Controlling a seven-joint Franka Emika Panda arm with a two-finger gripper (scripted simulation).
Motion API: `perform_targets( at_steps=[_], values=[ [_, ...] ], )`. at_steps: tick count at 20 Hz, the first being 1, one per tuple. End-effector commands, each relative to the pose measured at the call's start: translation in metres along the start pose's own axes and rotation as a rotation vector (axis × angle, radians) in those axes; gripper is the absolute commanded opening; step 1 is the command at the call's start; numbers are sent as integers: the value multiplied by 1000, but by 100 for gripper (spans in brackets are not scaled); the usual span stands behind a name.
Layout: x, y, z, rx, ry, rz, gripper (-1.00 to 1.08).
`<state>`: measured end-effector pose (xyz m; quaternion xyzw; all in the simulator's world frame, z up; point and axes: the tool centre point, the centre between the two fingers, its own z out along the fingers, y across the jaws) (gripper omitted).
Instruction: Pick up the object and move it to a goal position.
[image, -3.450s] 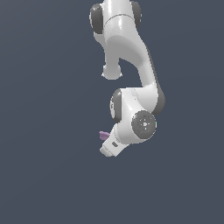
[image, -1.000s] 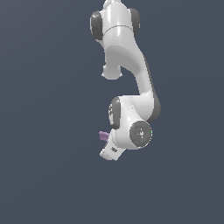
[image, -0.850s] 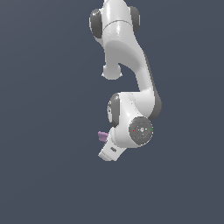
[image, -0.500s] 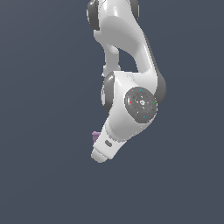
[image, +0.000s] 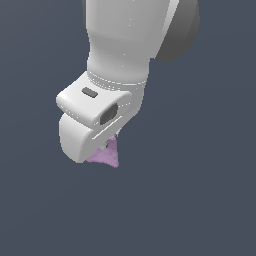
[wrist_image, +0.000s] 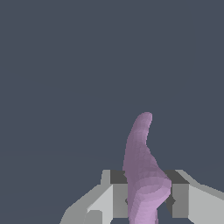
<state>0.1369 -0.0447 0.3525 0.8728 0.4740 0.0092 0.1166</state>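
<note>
The object is a small pale purple curved piece (wrist_image: 142, 170). In the wrist view it stands between my two fingers, its tapered tip pointing away from the hand. My gripper (wrist_image: 144, 199) is shut on it, with the grey pads pressed against both sides. In the exterior view the white hand fills a small part of the frame, and only a bit of the purple object (image: 106, 155) shows below it. The gripper's fingers are hidden behind the hand in that view.
A plain dark grey-blue background lies all around in both views. The white arm with its dark joint cap (image: 182, 30) fills the upper part of the exterior view.
The arm has swung much closer to the exterior camera and now looks far larger. The purple object has stayed in the gripper throughout.
</note>
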Motion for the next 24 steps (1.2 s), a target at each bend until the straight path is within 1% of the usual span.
perform_targets(
  at_steps=[1,6,9,12,15,18,24],
  values=[
    [-11,14,-41,-60,53,15,-100],
    [-34,30,-104,-151,137,40,-100],
    [-46,35,-131,-190,175,51,-100],
    [-56,38,-151,-219,203,59,-100],
    [-63,40,-164,-238,223,65,-100],
    [-67,41,-171,-248,233,68,-100],
    [-67,41,-169,-244,232,67,-100]
  ],
)
